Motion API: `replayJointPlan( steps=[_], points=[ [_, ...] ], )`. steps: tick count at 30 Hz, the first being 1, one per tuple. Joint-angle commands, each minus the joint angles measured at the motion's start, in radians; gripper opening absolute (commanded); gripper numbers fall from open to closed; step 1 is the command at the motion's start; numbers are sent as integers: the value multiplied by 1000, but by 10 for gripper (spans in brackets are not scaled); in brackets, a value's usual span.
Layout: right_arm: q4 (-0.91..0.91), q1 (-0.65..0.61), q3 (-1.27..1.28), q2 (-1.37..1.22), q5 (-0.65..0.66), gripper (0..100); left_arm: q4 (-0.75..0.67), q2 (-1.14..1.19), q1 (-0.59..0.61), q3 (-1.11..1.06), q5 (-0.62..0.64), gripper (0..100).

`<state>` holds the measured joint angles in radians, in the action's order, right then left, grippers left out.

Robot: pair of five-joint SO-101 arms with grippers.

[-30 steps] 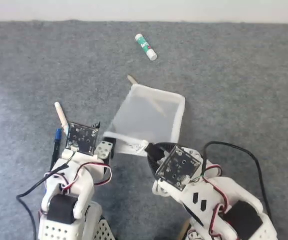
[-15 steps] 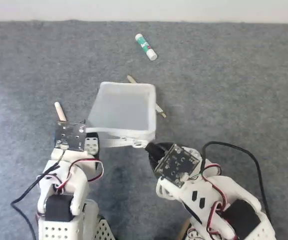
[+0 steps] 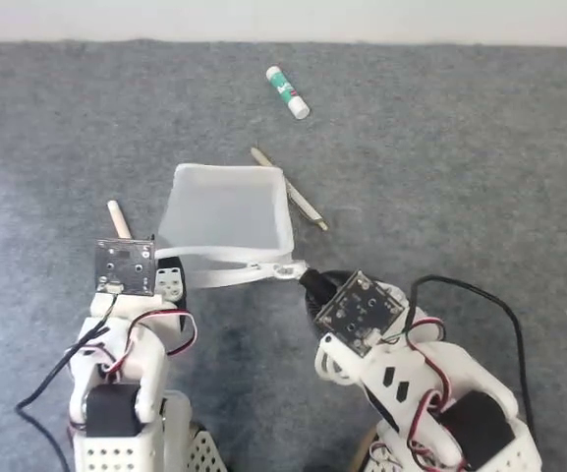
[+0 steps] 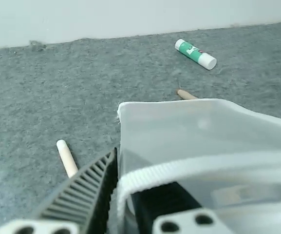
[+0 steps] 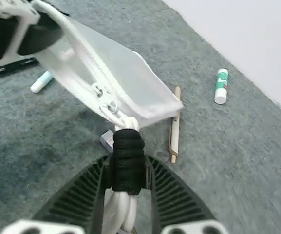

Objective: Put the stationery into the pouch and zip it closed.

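A translucent white pouch (image 3: 226,208) lies mid-table with its zipper edge toward the arms. My left gripper (image 3: 173,276) is shut on the pouch's (image 4: 203,141) left zipper corner. My right gripper (image 3: 308,281) is shut on the black zipper pull (image 5: 127,158) at the right corner of the pouch (image 5: 116,78). Outside the pouch lie a green-and-white glue stick (image 3: 288,91), a wooden pencil (image 3: 291,191) at its right side, and a white stick (image 3: 118,218) at its left. The right wrist view also has a dark pen (image 5: 9,68) by the left arm.
Grey carpet-like cloth covers the table up to the white wall at the back. A small greyish eraser (image 5: 107,140) lies under the pouch's zipper edge. The glue stick (image 4: 195,53) lies far behind the pouch, near the wall.
The pouch has been dragged left and turned, uncovering the wooden pencil. Only the left gripper moved with it, the left arm shifting left over the blue pen.
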<state>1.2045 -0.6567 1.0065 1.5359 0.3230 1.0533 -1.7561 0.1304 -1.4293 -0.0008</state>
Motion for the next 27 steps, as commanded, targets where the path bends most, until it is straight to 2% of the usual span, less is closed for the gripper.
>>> replayJointPlan(
  steps=[1,11,18,27],
  points=[
    [-25,54,-9,16,-14,7,3,-11,35,65,11,9],
    [-16,73,-9,16,-29,15,3,-11,34,65,11,9],
    [2,77,-9,16,-35,188,5,-11,34,65,12,9],
    [-65,90,61,15,-34,191,5,-8,34,79,11,9]
  ],
)
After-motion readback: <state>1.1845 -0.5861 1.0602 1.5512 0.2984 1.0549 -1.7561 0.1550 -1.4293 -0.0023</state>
